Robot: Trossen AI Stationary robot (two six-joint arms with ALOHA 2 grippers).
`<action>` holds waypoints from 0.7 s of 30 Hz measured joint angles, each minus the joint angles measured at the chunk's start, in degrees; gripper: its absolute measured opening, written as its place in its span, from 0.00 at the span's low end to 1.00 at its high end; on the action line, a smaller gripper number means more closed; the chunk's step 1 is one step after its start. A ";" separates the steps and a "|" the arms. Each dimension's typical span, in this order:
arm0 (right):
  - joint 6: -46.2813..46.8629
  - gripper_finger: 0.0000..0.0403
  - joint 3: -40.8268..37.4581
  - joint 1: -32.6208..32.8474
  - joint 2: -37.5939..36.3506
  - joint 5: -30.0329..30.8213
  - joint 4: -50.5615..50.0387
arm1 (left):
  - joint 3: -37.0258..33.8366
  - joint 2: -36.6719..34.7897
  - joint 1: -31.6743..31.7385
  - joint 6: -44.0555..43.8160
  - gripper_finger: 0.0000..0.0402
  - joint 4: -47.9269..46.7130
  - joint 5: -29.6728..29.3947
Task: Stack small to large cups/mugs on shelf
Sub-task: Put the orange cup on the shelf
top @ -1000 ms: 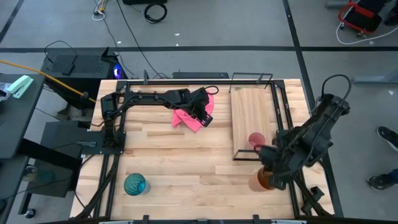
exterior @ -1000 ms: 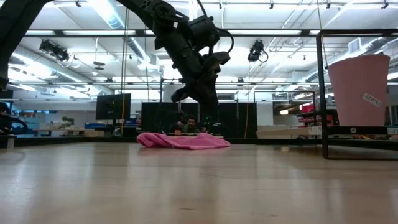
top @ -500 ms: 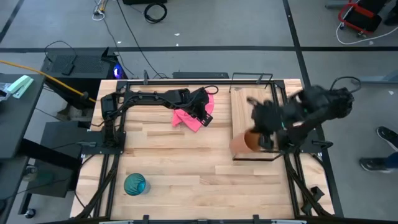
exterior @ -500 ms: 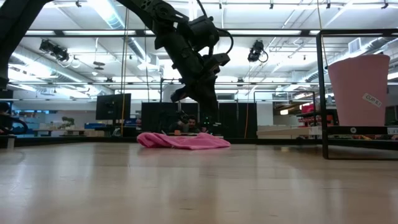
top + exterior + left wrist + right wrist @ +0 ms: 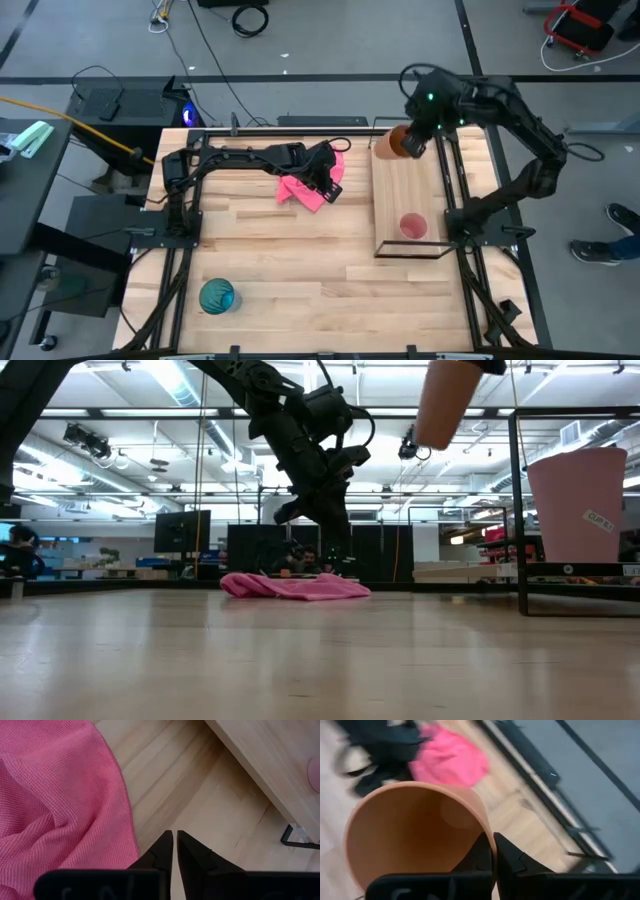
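My right gripper [image 5: 414, 140] is shut on the orange cup [image 5: 397, 142], high above the far end of the shelf [image 5: 405, 185]; the cup also shows at the top of the low view [image 5: 447, 405]. The short pink cup [image 5: 413, 226] stands upright on the shelf's near end [image 5: 582, 505]. The teal-blue cup [image 5: 217, 296] stands on the table near its near-left corner. My left gripper [image 5: 175, 842] is shut and empty, just above the table beside the pink cloth [image 5: 305, 188]. My right gripper holds the orange cup by its rim wall [image 5: 487, 834], one finger inside the cup and one outside. The fingers come from above. The cup hangs below them, mouth up and a little tilted [image 5: 440, 430], lifted well clear of the shelf.
The shelf's black wire frame stands up at its far end [image 5: 405, 125] and near end [image 5: 412, 252]. The pink cloth [image 5: 295, 586] lies crumpled at the table's far middle, under the left arm [image 5: 250, 158]. A person's foot [image 5: 590, 250] shows on the floor at the right.
My right gripper has lifted the orange cup off the table near the near-right corner, carried it over the shelf's near end, then on toward the far edge and up. The cup now hangs high over the shelf's far end. The left arm has kept still.
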 joint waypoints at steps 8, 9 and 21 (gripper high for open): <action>-1.98 0.01 -4.64 -9.34 -2.42 -3.86 0.07 | 0.00 0.00 0.02 0.06 0.10 -0.11 0.00; -1.99 0.01 -6.33 -9.97 -3.10 -4.01 0.10 | 0.00 0.00 0.02 0.06 0.10 -0.10 0.00; 0.15 0.01 -31.24 -11.22 -12.94 -5.06 -0.02 | 0.00 0.00 0.02 0.24 0.10 -0.05 -0.11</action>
